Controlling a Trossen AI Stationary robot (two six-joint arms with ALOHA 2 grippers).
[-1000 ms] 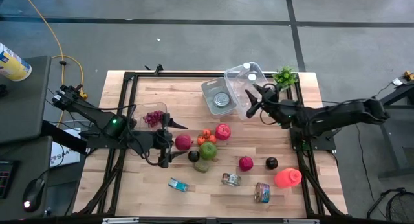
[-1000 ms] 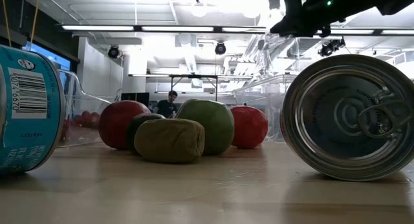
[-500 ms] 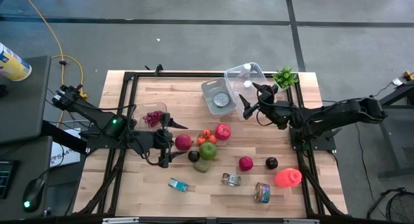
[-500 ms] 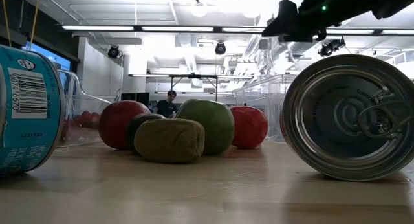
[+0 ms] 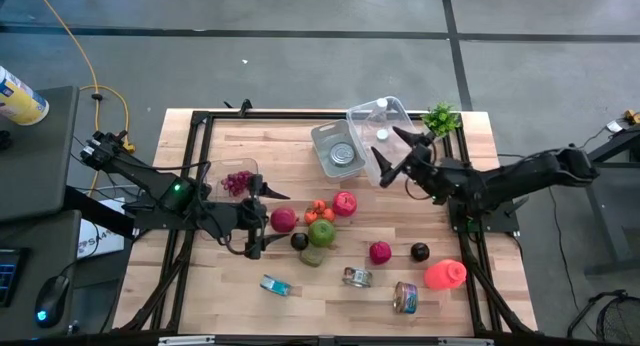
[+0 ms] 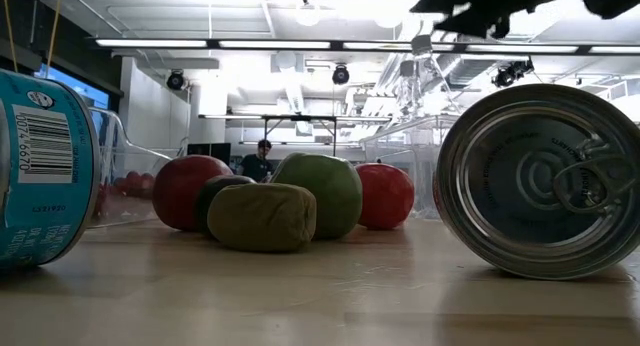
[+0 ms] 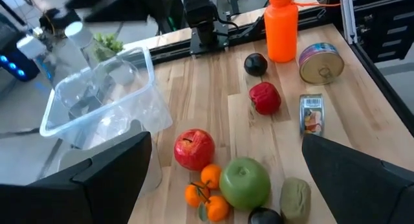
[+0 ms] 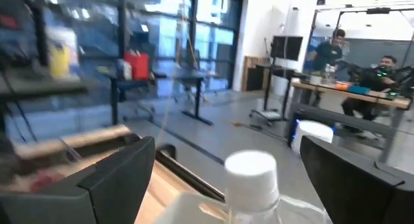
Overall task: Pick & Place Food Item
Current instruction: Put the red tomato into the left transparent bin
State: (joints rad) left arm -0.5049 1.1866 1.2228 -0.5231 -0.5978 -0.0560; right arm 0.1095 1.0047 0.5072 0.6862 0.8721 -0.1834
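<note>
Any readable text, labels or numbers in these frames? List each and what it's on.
"0074 66270", roughly; digits blurred: beside the barcode on the teal can, low view.
Small print under that barcode: too blurred to read.
Labels on the small cans in the left wrist view: too small to read.
Embossed lid of the silver can: nothing legible.

Grey floor, ceiling strip lights, large windows, desks with seated people

teal can: we can see a barcode with small digits beside it, too tiny for us to read properly
silver can: just embossed rings and a pull tab, no words we can spot
everything else: nothing readable for us
</note>
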